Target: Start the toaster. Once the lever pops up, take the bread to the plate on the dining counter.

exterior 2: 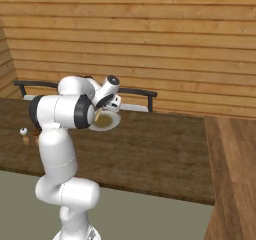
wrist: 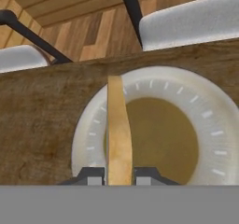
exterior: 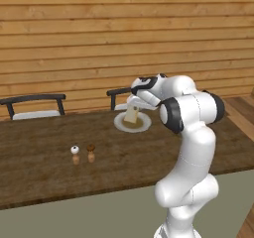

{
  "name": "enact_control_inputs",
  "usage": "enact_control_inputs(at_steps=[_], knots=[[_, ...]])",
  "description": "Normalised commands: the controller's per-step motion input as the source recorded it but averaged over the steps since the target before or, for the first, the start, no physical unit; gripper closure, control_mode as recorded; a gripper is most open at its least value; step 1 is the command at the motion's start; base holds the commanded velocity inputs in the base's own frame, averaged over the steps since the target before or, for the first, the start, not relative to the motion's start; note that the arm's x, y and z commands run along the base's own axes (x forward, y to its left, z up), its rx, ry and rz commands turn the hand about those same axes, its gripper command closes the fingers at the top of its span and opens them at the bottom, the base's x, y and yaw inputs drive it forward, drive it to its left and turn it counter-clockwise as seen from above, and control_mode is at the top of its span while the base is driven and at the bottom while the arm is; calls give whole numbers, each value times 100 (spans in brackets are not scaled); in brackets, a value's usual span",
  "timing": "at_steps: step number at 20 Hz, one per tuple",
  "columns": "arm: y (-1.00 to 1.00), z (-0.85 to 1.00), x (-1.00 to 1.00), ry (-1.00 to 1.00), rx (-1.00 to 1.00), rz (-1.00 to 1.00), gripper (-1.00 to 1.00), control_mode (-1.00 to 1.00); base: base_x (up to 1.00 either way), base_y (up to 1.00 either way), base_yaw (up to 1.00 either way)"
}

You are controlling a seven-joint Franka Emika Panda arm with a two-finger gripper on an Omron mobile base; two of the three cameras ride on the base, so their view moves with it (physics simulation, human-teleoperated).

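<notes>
My gripper (wrist: pixel 119 176) is shut on the bread (wrist: pixel 118 134), a pale tan slice seen edge-on between the two fingertips. In the left base view the bread (exterior: pixel 131 115) hangs upright just above the plate (exterior: pixel 144 125), under the gripper (exterior: pixel 134 105). The plate (wrist: pixel 205 120) is a round pale dish with a brownish centre, lying on the dark wood dining counter (exterior: pixel 44 152) near its far edge. From the right base view the plate (exterior 2: pixel 111 121) peeks out beside my arm. The toaster is out of view.
Two small shakers (exterior: pixel 75 154) (exterior: pixel 91 153) stand on the counter to the left of the plate. Two chairs (exterior: pixel 34 108) (exterior 2: pixel 137 101) sit behind the counter's far edge, against a wooden plank wall. A second wood top (exterior 2: pixel 232 174) runs along the right.
</notes>
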Motion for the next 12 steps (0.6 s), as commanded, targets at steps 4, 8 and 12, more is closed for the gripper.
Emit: enact_control_inputs(at_steps=[4,8,12], knots=[[0,0,0,1,0,0,-100,-100,0,0,0],[-8,0,0,-1,0,0,-100,-100,0,0,0],[-26,7,-10,-7,0,0,-100,-100,0,0,0]])
